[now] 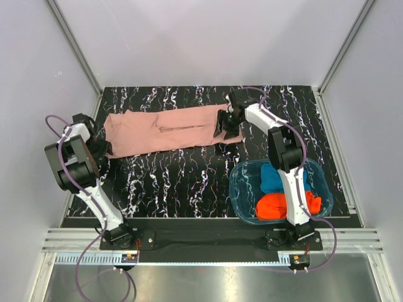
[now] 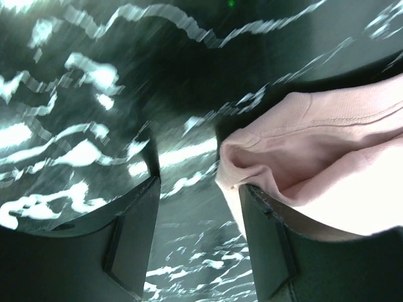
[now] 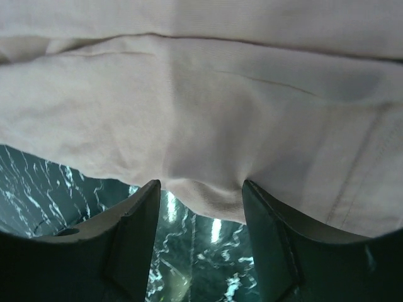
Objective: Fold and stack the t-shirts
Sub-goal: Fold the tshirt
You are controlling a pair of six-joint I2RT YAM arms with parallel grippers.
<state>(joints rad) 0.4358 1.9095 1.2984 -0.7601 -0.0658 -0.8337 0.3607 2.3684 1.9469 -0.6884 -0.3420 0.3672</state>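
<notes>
While the left end effector (image 2: 198,185) and right end effector (image 3: 201,184) gape, the pink t-shirt (image 1: 167,131) stretches lengthwise left-right

Most of your right wrist view is taken up by the dusty-pink t-shirt (image 3: 201,107), with a faint seam running across it near the top. Its rounded lower edge dips between the two dark fingers (image 3: 129,245), which stand apart. Under the cloth you see the black, white-veined tabletop (image 3: 195,270).
</notes>
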